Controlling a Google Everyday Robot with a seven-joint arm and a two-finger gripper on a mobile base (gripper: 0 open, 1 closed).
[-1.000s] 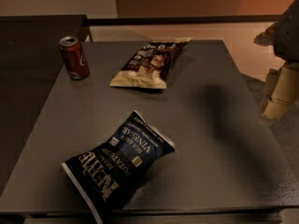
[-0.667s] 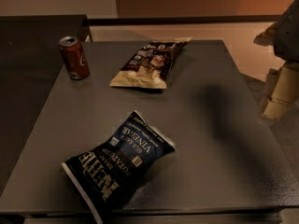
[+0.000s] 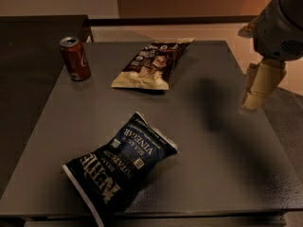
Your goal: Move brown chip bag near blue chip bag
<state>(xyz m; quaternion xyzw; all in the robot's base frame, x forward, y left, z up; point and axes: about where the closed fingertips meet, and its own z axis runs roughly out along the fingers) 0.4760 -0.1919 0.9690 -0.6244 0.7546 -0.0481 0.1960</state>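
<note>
The single camera view shows a dark grey desk (image 3: 227, 174). The blue chip bag (image 3: 118, 167) lies flat toward 7 o'clock, near the front edge. Its white lettering appears upside down and reads "KETTLE" and "SEA SALT & VINEGAR". The brown chip bag (image 3: 151, 63) lies flat toward 12 o'clock, well apart from the blue one, and its print is too small to read. A red soda can (image 3: 75, 58) stands upright at 10 o'clock, with a white script that cannot be made out. The gripper (image 3: 258, 91) hangs over the desk's 3 o'clock edge, and it is open. From it, the brown chip bag lies toward 10 o'clock, well apart and untouched.
</note>
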